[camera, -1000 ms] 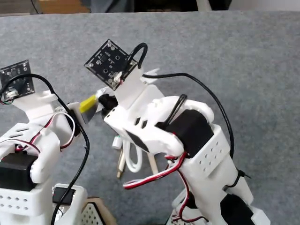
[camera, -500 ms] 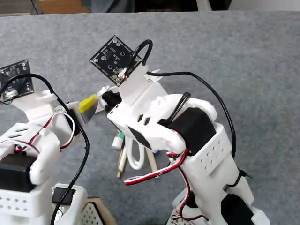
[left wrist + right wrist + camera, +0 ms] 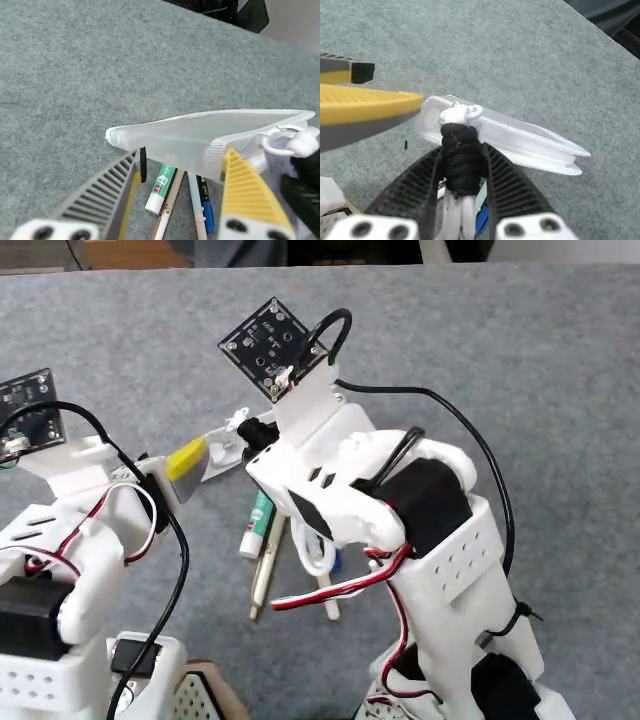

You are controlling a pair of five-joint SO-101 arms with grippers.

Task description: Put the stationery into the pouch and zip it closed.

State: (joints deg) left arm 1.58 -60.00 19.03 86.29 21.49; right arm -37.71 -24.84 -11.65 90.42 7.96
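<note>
The right arm has swung toward 1 o'clock, the right gripper (image 3: 462,152) with fingers pinching the black zip pull (image 3: 461,135) of the lifted pouch (image 3: 200,132), the left gripper (image 3: 182,157) with fingers open near it, pens (image 3: 264,575) and glue stick (image 3: 257,525) on the desk (image 3: 500,340) at its 6 o'clock.

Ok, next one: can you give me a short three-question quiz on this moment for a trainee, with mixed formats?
1. True or false: the stationery is already inside the pouch.
2. What do the right gripper fingers grip? A) the black zip pull B) a pencil C) nothing
3. Fill in: the left gripper is open near the ____.

Key: 1 false, it lies on the table under the lifted pouch; 2 A; 3 pouch.
</note>
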